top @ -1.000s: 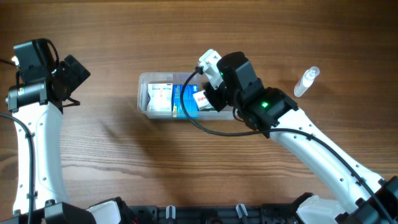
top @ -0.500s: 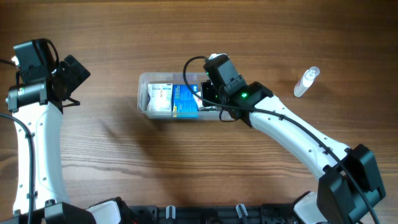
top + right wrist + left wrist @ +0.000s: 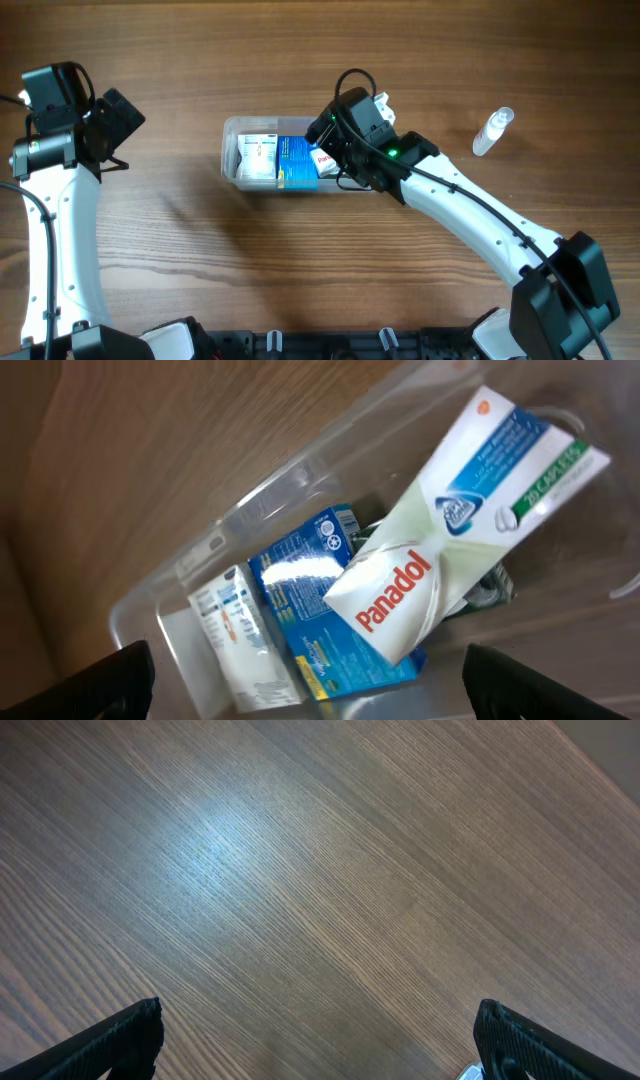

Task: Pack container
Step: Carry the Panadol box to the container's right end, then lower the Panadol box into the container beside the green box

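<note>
Clear plastic container (image 3: pixel 229 140) sits on the table (image 3: pixel 150 270). It holds a white box (image 3: pixel 258 157), a blue box (image 3: pixel 296 162) and a Panadol box (image 3: pixel 440 575), which lies tilted on the blue one. Right gripper (image 3: pixel 308 650) hovers over the container's right end, jaws wide apart, neither finger touching the Panadol box. Step looks like re-gripping of that box, not done. Next move likely: go down into the container, then close on the Panadol box. Right arm reaches in from the container's right, wrist pitched down. Left gripper (image 3: pixel 318 1010) is well left of the container, jaws apart, empty.
</note>
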